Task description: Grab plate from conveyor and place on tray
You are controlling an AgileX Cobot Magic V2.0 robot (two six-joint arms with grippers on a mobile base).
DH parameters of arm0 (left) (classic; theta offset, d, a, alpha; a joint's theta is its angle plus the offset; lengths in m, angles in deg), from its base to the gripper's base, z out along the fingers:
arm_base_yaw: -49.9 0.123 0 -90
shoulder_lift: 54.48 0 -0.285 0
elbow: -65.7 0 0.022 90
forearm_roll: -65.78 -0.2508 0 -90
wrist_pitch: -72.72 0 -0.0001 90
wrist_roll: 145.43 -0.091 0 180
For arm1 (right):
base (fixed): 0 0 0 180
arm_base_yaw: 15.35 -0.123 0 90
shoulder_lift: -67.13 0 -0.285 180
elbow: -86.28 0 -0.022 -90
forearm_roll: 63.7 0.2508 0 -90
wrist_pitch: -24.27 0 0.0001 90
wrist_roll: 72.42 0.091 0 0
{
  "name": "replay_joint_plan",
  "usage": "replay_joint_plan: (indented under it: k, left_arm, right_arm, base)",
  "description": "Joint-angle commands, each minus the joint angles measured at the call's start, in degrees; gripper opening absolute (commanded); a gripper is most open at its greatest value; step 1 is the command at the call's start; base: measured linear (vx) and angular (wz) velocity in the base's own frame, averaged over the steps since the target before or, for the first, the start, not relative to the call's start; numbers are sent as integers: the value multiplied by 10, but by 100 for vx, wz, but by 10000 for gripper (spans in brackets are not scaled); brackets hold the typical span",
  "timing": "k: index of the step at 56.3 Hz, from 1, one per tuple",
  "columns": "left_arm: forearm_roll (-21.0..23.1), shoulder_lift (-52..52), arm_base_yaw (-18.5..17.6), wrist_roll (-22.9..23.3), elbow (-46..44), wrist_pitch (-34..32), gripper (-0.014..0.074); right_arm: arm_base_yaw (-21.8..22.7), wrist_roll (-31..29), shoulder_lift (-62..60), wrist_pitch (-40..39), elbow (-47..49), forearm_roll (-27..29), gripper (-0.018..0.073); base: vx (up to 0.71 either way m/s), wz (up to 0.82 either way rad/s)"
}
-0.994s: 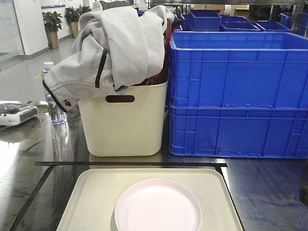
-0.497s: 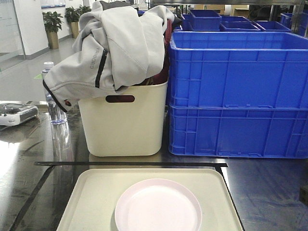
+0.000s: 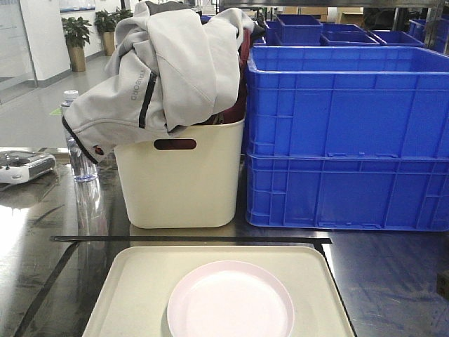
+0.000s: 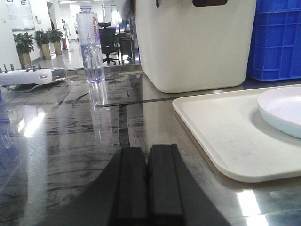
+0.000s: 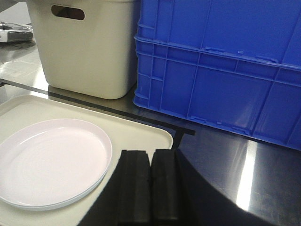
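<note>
The left gripper (image 4: pixel 147 157) hovers closed above the steel counter (image 3: pixel 42 232); rightward, the cream tray (image 3: pixel 133 288) lies flat — long axis left-to-right — bearing a round, pale pink plate (image 3: pixel 230 300), rim up; the right gripper (image 5: pixel 150 162) — closed, empty — hangs to the right of the tray.

The plate (image 3: pixel 230 300) lies on the tray (image 3: pixel 133 288), before the tub (image 3: pixel 181 182) and crates (image 3: pixel 347 137).

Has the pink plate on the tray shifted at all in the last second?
No. The pink plate sits at the same spot on the cream tray, unchanged relative to the black tape line.
</note>
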State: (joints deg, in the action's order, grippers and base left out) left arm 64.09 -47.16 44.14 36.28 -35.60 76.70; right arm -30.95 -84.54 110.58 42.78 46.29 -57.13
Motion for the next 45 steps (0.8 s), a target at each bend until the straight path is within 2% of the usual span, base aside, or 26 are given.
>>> replay_joint_plan:
  k: [1,26,31,34,38,45]
  left_arm:
    - [0,-9,1,5,11,-49,4]
    - [0,-9,1,5,11,-49,4]
    - [0,-9,1,5,11,-49,4]
    - [0,-9,1,5,11,-48,4]
    - [0,-9,1,5,11,-48,4]
    - [0,-9,1,5,11,-48,4]
  right_arm:
    - [2,-1,-1,-49,16,-4,-9]
    - [2,-1,-1,-50,16,-5,-9]
    - [2,0,-9,-60,-5,-55,-9]
    - [3,21,-27,-70,-30,-84,-9]
    - [26,71,-73,-102,-99,-106,-9]
    - [99,134,-169,-161,-220,-121,-9]
  base:
    - [0,0]
    - [0,0]
    - [0,0]
    - [0,0]
    - [0,0]
    - [0,0]
